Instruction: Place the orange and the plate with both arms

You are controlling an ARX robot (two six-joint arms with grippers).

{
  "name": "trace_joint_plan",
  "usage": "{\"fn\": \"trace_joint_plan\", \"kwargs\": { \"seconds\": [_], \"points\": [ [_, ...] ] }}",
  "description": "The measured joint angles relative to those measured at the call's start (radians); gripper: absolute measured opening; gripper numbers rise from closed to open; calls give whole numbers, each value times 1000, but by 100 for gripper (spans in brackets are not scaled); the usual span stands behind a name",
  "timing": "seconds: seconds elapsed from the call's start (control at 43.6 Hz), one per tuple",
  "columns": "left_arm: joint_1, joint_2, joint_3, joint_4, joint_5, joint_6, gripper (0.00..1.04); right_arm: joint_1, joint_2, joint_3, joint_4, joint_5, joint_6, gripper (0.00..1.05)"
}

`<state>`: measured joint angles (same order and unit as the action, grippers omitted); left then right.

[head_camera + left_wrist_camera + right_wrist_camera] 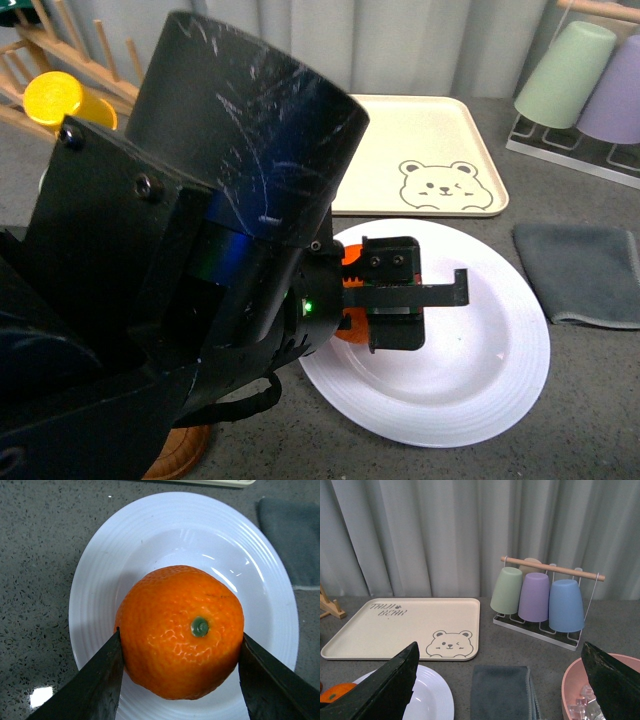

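The orange (180,630), bright and dimpled with a green stem spot, is clamped between the two black fingers (95,685) of my left gripper (181,634), which is shut on it. It hangs low over the well of the white ridged plate (100,580); whether it touches the plate I cannot tell. From the front, the left gripper (392,297) stands over the plate's (480,380) left part, and slivers of the orange (350,272) show beside it. My right gripper (500,646) is open and empty, raised to the right of the plate (432,695).
A beige bear tray (430,150) lies behind the plate and a grey cloth (585,270) to its right. Upturned cups (535,597) hang on a rack at the back right. A pink bowl (572,685) holds clear cubes. A yellow cup (55,100) sits in the wooden rack.
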<state>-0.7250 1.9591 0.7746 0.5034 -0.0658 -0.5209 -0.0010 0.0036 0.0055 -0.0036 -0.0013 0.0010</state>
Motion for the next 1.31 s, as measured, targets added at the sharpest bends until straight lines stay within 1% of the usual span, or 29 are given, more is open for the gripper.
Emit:
{"fn": "trace_joint_plan", "kwargs": {
  "seconds": [0.39, 0.551, 0.665, 0.757, 0.849, 1.009, 1.101, 1.308],
  "points": [
    [-25, 77, 52, -8, -6, -25, 58, 0, 0, 0, 0, 0, 0, 95],
    [-31, 74, 52, -11, -11, -27, 82, 0, 0, 0, 0, 0, 0, 95],
    [-31, 51, 48, -17, -41, -26, 99, 0, 0, 0, 0, 0, 0, 95],
    [-29, 15, 38, -26, -79, -23, 98, 0, 0, 0, 0, 0, 0, 95],
    [-20, -51, 11, -39, -134, -21, 98, 0, 0, 0, 0, 0, 0, 95],
    [8, -185, -48, -60, -192, -20, 98, 0, 0, 0, 0, 0, 0, 95],
    [46, -302, -135, -92, -240, -24, 98, 0, 0, 0, 0, 0, 0, 95],
    [147, -610, -294, -166, -289, -26, 98, 0, 0, 0, 0, 0, 0, 95]
  ]
}}
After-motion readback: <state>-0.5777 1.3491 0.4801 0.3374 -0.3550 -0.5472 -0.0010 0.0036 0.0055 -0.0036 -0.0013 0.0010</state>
